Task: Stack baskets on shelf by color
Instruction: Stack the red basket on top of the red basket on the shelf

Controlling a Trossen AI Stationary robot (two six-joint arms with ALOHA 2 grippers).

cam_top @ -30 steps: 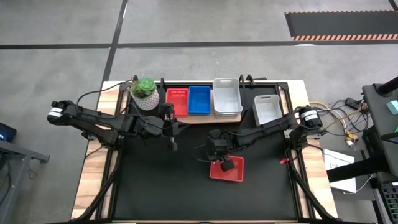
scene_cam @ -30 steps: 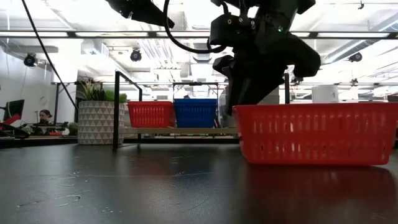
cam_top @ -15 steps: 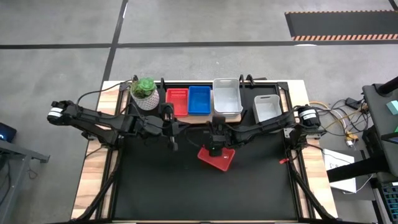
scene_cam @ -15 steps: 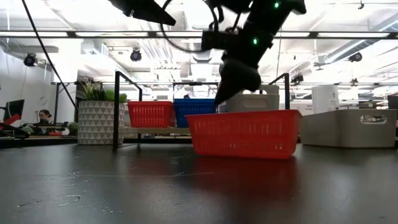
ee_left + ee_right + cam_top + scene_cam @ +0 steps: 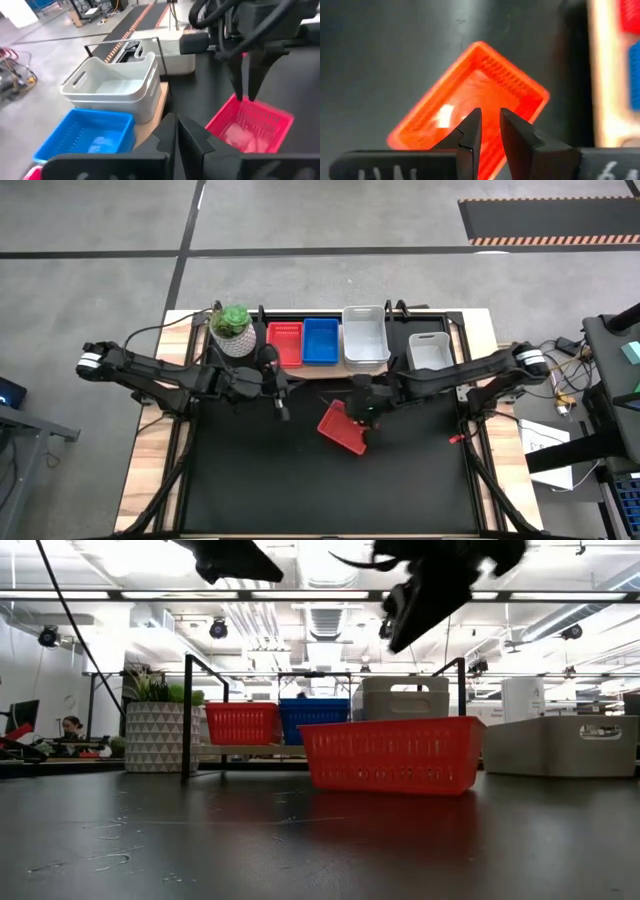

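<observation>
A red basket (image 5: 343, 427) (image 5: 390, 754) rests flat on the black tabletop, turned askew to the table's edges. My right gripper (image 5: 366, 409) (image 5: 490, 119) hangs above its far right part, clear of it, its fingers a narrow gap apart with nothing between them. On the shelf (image 5: 312, 370) stand a red basket (image 5: 285, 343), a blue basket (image 5: 320, 340) and a whitish-grey basket (image 5: 365, 335). My left gripper (image 5: 281, 402) (image 5: 176, 127) is shut and empty, held in the air in front of the shelf's left part.
A second whitish-grey basket (image 5: 430, 352) sits on the tabletop right of the shelf. A white plant pot (image 5: 232, 330) stands at the shelf's left end. A black frame (image 5: 188, 715) rises around the shelf. Bare black tabletop (image 5: 330, 490) lies toward the near edge.
My right gripper dragged the red basket toward the table's far left, and the basket turned about as it slid. The gripper then rose clear of it, and the basket stays flat on the tabletop.
</observation>
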